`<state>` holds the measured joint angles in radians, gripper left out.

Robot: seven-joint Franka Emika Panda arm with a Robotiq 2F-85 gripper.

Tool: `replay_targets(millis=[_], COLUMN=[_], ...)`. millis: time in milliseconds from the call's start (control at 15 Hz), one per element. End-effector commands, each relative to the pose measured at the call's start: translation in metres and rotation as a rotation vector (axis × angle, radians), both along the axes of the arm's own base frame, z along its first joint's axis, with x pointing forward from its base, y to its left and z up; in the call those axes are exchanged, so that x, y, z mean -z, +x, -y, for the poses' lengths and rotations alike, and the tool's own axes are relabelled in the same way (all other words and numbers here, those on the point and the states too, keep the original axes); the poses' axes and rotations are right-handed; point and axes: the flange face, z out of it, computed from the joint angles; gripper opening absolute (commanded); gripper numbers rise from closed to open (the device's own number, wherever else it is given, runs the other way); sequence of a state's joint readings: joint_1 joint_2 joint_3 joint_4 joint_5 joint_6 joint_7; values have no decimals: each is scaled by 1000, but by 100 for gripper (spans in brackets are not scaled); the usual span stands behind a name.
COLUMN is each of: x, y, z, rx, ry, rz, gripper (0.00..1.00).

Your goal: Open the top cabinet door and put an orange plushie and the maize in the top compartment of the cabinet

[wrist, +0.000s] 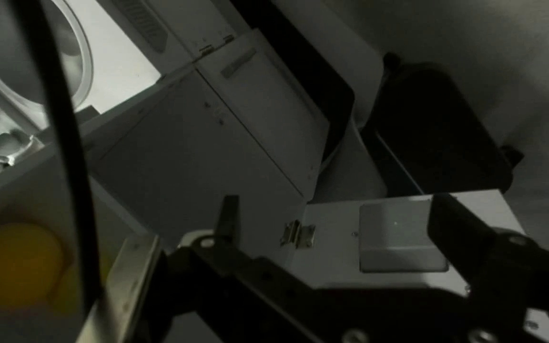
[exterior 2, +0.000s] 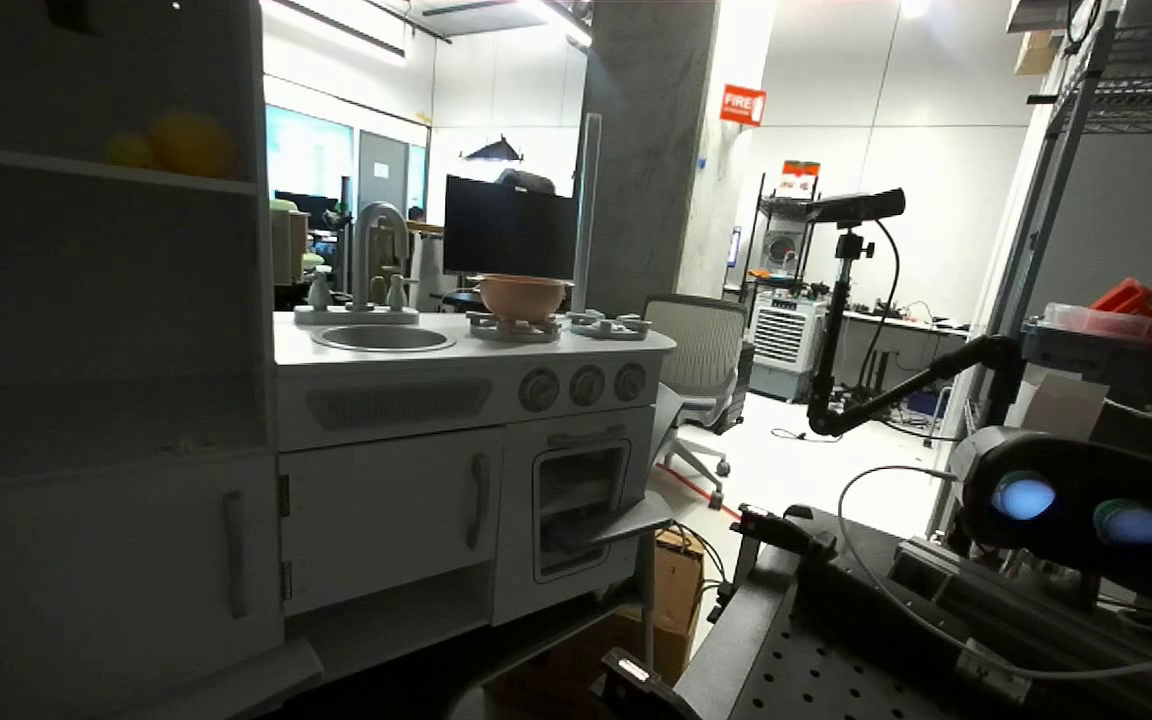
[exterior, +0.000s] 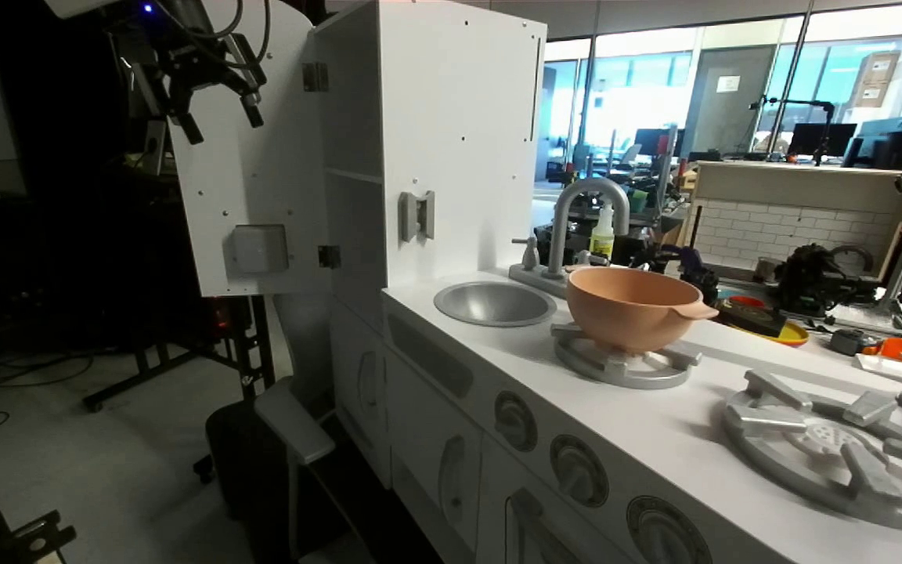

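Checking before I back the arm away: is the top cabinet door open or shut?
Open: the top cabinet door stands swung out on its hinges, and the shelf inside shows in both exterior views.

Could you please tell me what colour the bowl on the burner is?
The bowl is peach-orange, seen best in an exterior view.

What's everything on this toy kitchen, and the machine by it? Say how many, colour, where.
sink: 1, grey, in countertop
faucet: 1, grey, behind sink
burners: 2, grey, on countertop
bowl: 1, peach, on one burner
knobs: 3, grey, below countertop
lower doors: 3, white, bottom row
cabinet: 1, white, beside sink
cabinet door: 1, white, standing open
orange plushie: 1, yellow-orange, in the top compartment
maize: 1, yellow, blurred, beside the plushie
robot gripper: 1, black, open, near cabinet door
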<state>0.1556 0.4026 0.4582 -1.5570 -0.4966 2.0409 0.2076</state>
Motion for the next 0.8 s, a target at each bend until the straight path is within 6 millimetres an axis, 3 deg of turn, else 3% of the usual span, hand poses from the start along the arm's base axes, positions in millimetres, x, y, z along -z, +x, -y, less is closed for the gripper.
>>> replay_targets(millis=[0,400,733], x=[-22,-45,-53], y=[-48,-124,-198], z=[40,100,165], rx=[-12,-13,117], ry=[32,80,119], rz=[-33,-44,-53], gripper=[100,100,100])
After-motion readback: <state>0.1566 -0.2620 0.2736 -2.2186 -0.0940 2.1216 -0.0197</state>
